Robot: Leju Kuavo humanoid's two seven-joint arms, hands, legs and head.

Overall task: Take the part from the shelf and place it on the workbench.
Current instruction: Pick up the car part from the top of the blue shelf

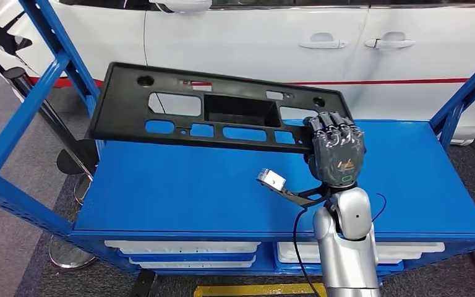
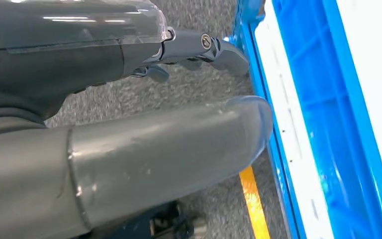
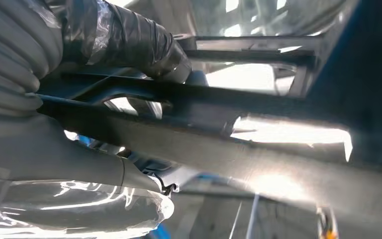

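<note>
The part is a long black plastic panel [image 1: 124, 105] with several cut-outs and a deep middle recess. It sits tilted over the back of the blue table top [image 1: 192, 192], and its left end hangs past the table's left edge. My right hand [image 1: 337, 151] grips the panel's near right end, fingers curled over the rim. The right wrist view shows the same hand [image 3: 25, 99] clamped around a dark bar of the panel [image 3: 229, 124]. My left hand [image 2: 104, 64] hangs low beside the blue rack, fingers apart, holding nothing.
A white car [image 1: 284, 37] stands close behind the table. Blue frame posts [image 1: 31, 105] rise at the left and right ends. White bins [image 1: 179, 247] sit on the level below the top. A yellow floor line [image 2: 256, 204] runs along the rack's foot.
</note>
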